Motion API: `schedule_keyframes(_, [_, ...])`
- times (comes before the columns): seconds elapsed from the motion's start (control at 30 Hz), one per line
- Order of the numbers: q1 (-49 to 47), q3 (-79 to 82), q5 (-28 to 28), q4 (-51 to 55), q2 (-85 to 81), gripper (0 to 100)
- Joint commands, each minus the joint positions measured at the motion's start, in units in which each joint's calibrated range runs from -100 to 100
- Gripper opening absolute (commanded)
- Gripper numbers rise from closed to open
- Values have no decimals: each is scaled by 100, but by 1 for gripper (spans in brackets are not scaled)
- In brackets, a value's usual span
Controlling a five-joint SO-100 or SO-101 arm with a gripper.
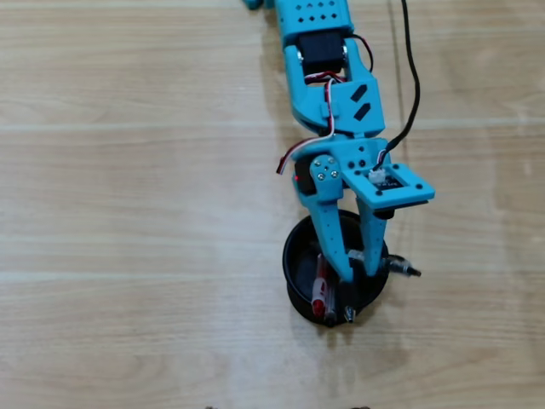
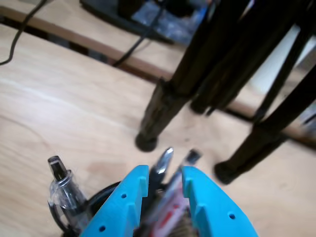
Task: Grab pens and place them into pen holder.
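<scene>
Tool over the pen holder

The tool (image 2: pixel 164 183) stands slightly parted, pens (image 2: pixel 161 170) between its fingers — whether gripped, I cannot tell; the pen holder (image 1: pixel 300 256) sits mid-desk (image 1: pixel 128 213), and withdrawing carelessly could drag pens out.

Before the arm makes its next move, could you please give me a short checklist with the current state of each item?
1. Gripper over the pen holder: ok; the fingers are above the cup in the overhead view.
2. Pens between the fingers: ok; in the wrist view the pen tips stand in the gap between the blue fingers.
3. Pens gripped or already released: cannot tell; the gap is narrow and the picture blurred.
4. Holder upright: ok.
5. Clear pen inside the holder: ok; it leans against the rim.
6. More pens left on the table: none visible in either view.
</scene>
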Motion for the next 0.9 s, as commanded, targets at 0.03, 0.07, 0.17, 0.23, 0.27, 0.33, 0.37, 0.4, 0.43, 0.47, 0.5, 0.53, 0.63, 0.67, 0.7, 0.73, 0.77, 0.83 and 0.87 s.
schedule_keyframes(0.03, [206,-31,1261,2195,-1833,9])
schedule_keyframes(0.07, [263,23,1549,2899,-2213,9])
schedule_keyframes(0.17, [585,385,2359,4850,-3236,9])
schedule_keyframes(0.23, [892,1028,2693,5753,-3895,9])
schedule_keyframes(0.27, [989,1444,2808,5976,-4199,9])
schedule_keyframes(0.33, [1118,2639,2950,6105,-4816,9])
schedule_keyframes(0.37, [1142,3328,2976,6088,-5121,9])
schedule_keyframes(0.4, [1206,4034,2981,6088,-5450,9])
schedule_keyframes(0.43, [1239,4731,2981,6088,-5797,9])
schedule_keyframes(0.47, [1247,5401,2981,6036,-6177,9])
schedule_keyframes(0.5, [1231,6044,3007,5933,-6575,9])
schedule_keyframes(0.53, [1215,6614,3059,5839,-6972,9])
schedule_keyframes(0.63, [1198,8008,3242,5667,-8240,9])
schedule_keyframes(0.67, [1198,8343,3279,5676,-8663,9])
schedule_keyframes(0.7, [1206,8669,3295,5693,-9043,9])
schedule_keyframes(0.73, [1206,8941,3300,5718,-9407,9])
schedule_keyframes(0.77, [1239,9213,3326,5804,-9753,9])
schedule_keyframes(0.83, [1311,9692,3378,6131,-10472,9])
schedule_keyframes(0.87, [1384,9910,3389,6286,-10801,9])
